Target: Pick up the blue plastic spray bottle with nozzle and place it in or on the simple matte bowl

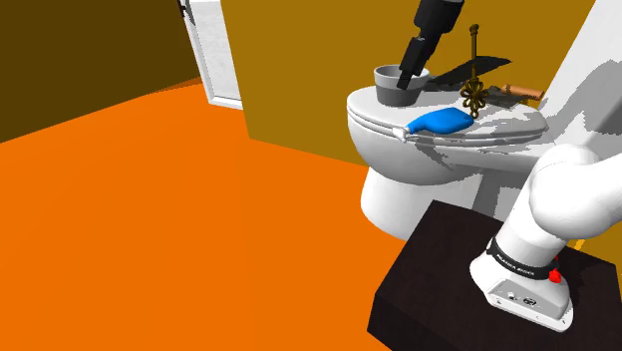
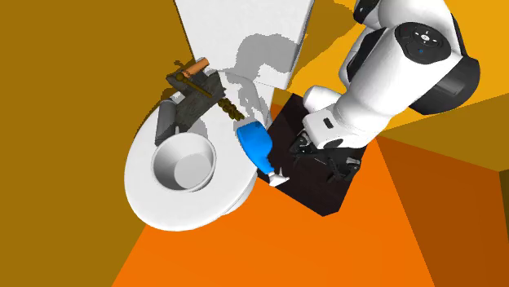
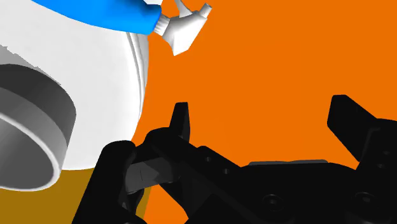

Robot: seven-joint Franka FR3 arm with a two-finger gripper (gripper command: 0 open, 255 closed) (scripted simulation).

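Room: orange floor (image 1: 150, 219) and mustard-brown walls (image 1: 299, 60).
Toilet: white, with its lid (image 1: 384, 112) shut, so the lid carries everything (there is no worktop here).
Stand: a black box (image 1: 439, 269) just beside the toilet, likely so the arm can reach the lid.
Bowl: grey (image 1: 391, 88), upright on the lid with its mouth facing up, ready to take the bottle.
Bottle: blue (image 1: 439, 122), lying on its side near the lid's edge, beside the bowl but apart from it. Its white nozzle (image 3: 184, 28) pokes past the rim, so a nudge might roll it off.
Pincer: released (image 3: 264, 121), fingers wide apart and clasping nothing, above the lid's edge; grasp not yet made.
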